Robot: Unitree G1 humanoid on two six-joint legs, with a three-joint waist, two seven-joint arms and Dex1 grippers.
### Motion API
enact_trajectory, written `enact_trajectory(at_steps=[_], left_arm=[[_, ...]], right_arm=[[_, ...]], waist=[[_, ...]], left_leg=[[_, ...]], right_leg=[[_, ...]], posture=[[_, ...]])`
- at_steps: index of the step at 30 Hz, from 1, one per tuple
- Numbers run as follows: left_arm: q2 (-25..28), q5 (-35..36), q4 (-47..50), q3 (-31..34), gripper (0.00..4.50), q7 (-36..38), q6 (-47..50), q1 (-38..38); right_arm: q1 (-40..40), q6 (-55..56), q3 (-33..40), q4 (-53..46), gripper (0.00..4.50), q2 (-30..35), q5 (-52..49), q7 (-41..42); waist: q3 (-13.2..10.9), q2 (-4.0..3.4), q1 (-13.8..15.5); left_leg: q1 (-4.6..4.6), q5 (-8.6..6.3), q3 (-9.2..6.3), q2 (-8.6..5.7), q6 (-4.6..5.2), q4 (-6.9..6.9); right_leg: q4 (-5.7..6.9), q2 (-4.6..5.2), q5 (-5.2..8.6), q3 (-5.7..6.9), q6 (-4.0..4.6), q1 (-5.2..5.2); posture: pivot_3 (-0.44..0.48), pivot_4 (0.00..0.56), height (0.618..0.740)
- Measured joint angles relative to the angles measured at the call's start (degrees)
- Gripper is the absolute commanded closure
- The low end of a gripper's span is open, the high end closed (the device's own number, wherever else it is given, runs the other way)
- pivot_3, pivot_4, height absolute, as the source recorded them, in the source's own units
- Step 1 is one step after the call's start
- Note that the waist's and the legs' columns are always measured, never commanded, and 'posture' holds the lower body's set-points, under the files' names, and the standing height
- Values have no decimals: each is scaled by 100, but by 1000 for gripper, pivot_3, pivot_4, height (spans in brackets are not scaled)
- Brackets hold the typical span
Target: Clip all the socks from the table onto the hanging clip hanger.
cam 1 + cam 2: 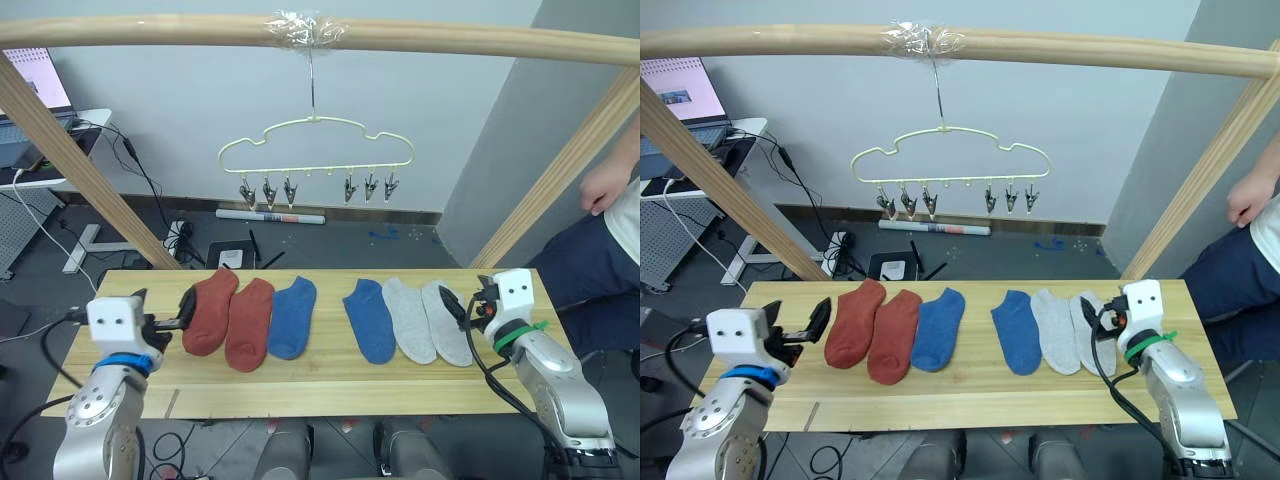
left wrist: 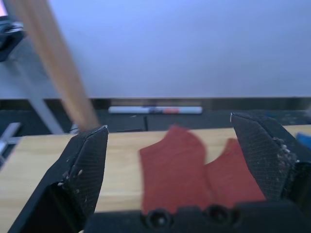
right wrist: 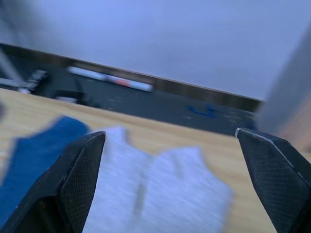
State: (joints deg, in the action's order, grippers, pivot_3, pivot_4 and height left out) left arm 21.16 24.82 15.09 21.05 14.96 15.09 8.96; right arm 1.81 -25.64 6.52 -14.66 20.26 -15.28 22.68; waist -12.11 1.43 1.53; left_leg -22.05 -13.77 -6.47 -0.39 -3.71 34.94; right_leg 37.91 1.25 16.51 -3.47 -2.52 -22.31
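Six socks lie in a row on the pale wooden table (image 1: 330,385): two rust-red socks (image 1: 210,310) (image 1: 250,322), two blue socks (image 1: 292,317) (image 1: 370,320) and two light grey socks (image 1: 410,318) (image 1: 447,322). The pale yellow clip hanger (image 1: 316,150) hangs by its hook above and behind them, its metal clips (image 1: 268,192) bare. My left gripper (image 1: 175,322) is open just left of the leftmost red sock (image 2: 175,170), low over the table. My right gripper (image 1: 458,305) is open at the right edge of the rightmost grey sock (image 3: 194,184).
A thick wooden pole frame (image 1: 150,30) spans overhead, with slanted legs (image 1: 70,150) (image 1: 570,160) at both table ends. A person (image 1: 610,230) sits at the right. A desk with a laptop (image 1: 35,90) stands at the left; cables (image 1: 180,240) lie on the floor behind.
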Motion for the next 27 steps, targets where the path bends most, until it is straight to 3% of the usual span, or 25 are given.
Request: enact_trajectory(at_steps=[3,10,14,21,27], left_arm=[[-86,32,138,-252,1190,-26,117,-448],[-43,-89,257,-537,1190,-82,343,-1136],[-144,-105,252,-596,1990,-171,357,-1530],[-254,-120,192,-721,1990,-211,495,-2001],[-338,-115,-140,-717,1990,-364,620,-2520]], right_arm=[[579,-362,-232,-294,0,53,-331,327],[1332,-433,-609,-533,0,122,-507,708],[1741,-419,-931,-528,0,90,-497,853],[2145,-523,-1175,-621,0,-103,-834,1123],[2460,-876,-1239,-982,0,-159,-1485,1417]], waist=[[-24,-1,4],[-46,3,3],[-132,18,-3],[-258,35,-2],[-288,34,3]], left_leg=[[-1,0,1,-1,0,2],[-3,0,-4,0,-1,1],[-2,1,-3,1,-2,3],[-16,1,-17,1,-2,4],[-94,6,-76,-1,-12,23]], right_leg=[[0,0,-4,5,-4,-2],[-1,-3,-19,15,21,-1],[0,-4,-19,16,20,-1],[2,-3,-21,32,22,-7],[14,1,-23,97,25,-60]], posture=[[185,216,740],[174,230,740],[177,251,740],[181,274,740],[179,298,740]])
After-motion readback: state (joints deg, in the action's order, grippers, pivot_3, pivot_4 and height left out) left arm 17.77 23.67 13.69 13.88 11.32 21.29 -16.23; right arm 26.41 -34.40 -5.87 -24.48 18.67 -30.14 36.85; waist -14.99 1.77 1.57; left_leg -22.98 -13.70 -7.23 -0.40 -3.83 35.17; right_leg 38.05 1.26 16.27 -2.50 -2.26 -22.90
